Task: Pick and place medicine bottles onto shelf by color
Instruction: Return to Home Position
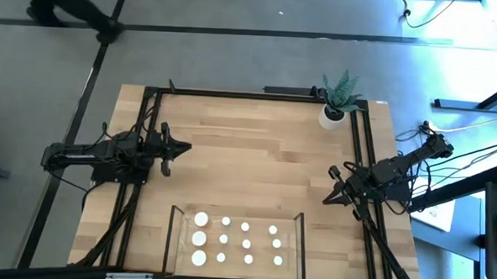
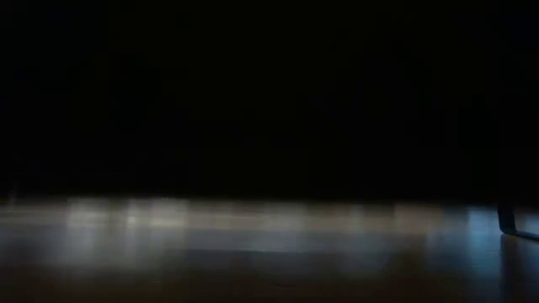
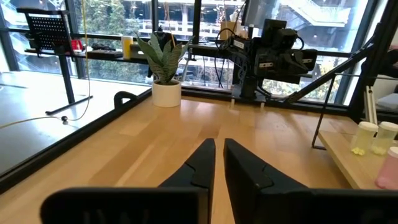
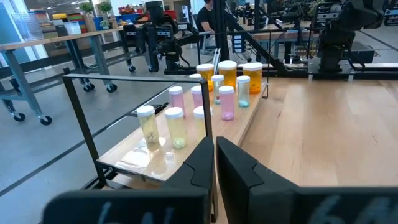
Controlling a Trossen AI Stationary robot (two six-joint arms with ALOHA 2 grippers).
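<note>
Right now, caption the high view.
Twelve capped medicine bottles on the shelf; left claw and right claw wait clear.

My overhead camera looks straight down on the whole table [image 1: 256,157], shelf [image 1: 260,239] at 6 o'clock, plant pot [image 1: 331,118] at 1 o'clock. The low camera sits at tabletop level, nearly all dark. The left wrist camera faces across the table toward the pot and right arm [image 3: 280,53]; the right wrist camera looks closely along the shelf, which both wrist views share.
</note>
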